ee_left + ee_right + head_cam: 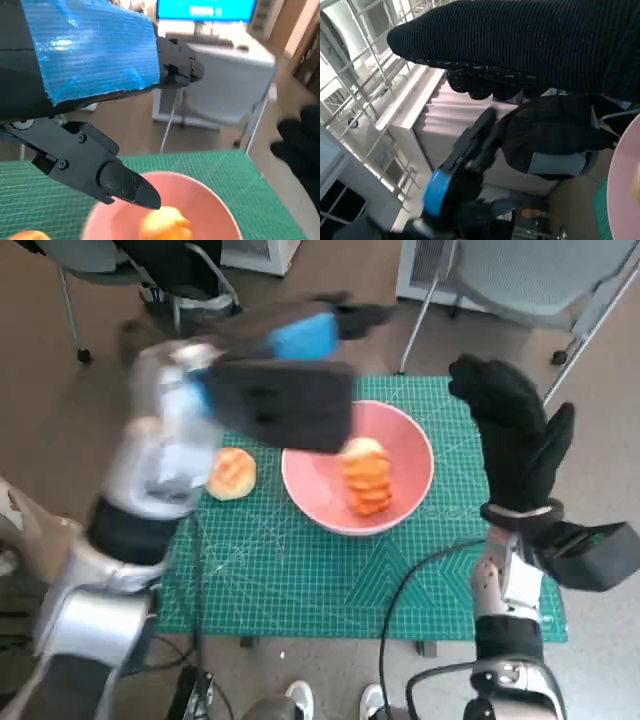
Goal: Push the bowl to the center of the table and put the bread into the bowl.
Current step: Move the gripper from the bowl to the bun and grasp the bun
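The bowl (358, 468) is sitting near mat centre with one bread (367, 476) inside; a second piece (231, 473) is lying just beside it. The left hand (285, 380) is hovering above, empty, fingers apart; the right hand (512, 435) is waiting open. Next, likely, comes grasping the outside piece. Only the head view is showing that piece fully.

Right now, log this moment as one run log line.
bowl: mid-mat, holds orange bread | bun: on mat, left of bowl | left robot hand: above bowl, empty | right robot hand: raised beside bowl, empty
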